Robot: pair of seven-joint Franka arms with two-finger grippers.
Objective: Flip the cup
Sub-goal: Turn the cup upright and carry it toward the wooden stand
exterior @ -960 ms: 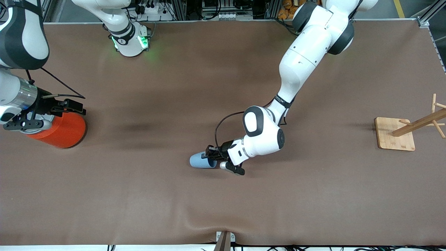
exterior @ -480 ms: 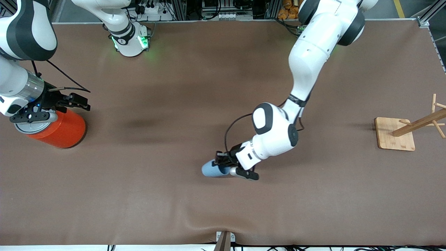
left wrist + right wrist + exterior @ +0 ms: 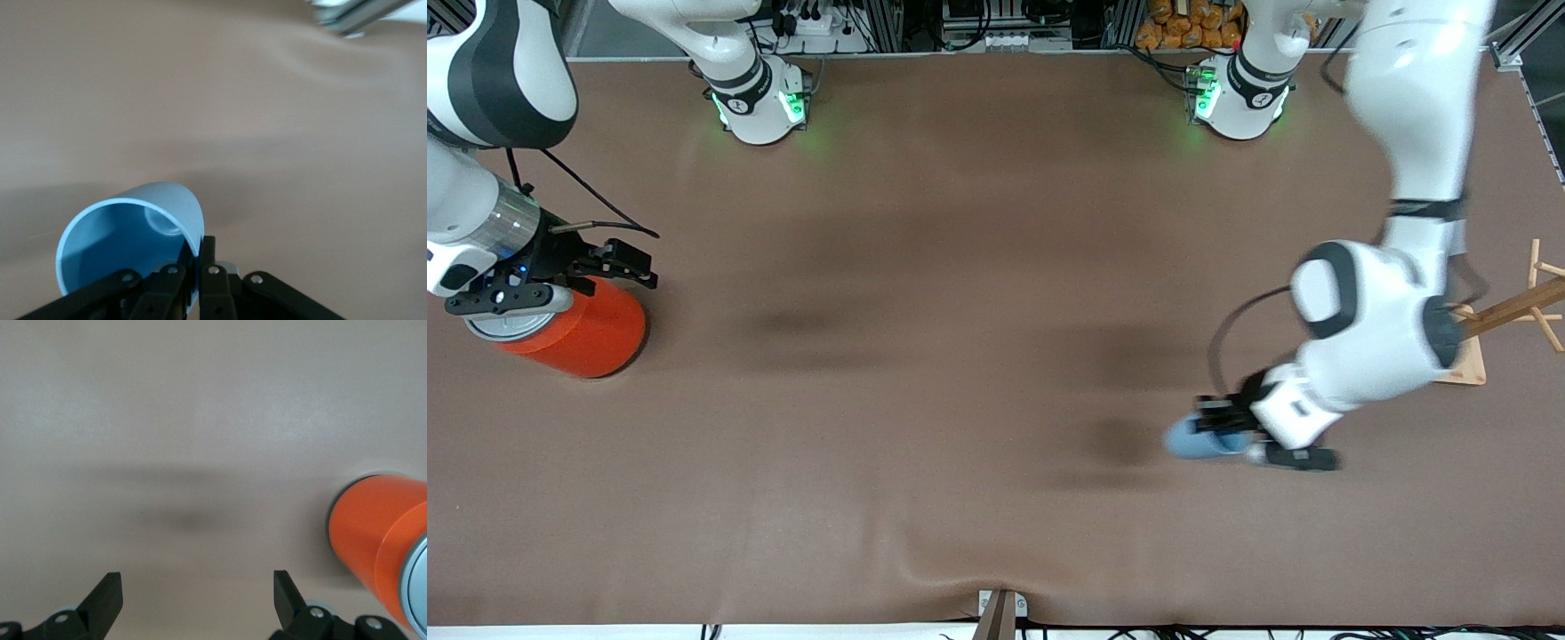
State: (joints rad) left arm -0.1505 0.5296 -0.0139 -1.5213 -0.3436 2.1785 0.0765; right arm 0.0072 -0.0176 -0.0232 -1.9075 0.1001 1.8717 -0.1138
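The left claw [image 3: 1224, 436] is up in the air over the surface [image 3: 960, 356], toward the left arm's end and closer to the front-camera edge than to the base edge. It has the cup [image 3: 1193, 439] pinched by its rim: in the left wrist view the two fingers [image 3: 193, 280] are drawn almost together with the cup wall [image 3: 190, 230] clamped between them, one finger inside the mouth and one outside. The cup lies on its side in this grip, its open mouth toward the claw and its closed bottom pointing away toward the right arm's end.

The right claw [image 3: 547, 280] waits over the orange can [image 3: 578, 329] near the right arm's end edge, its fingers [image 3: 107, 600] spread wide with nothing between them.

A wooden rack [image 3: 1494, 320] stands near the left arm's end edge.
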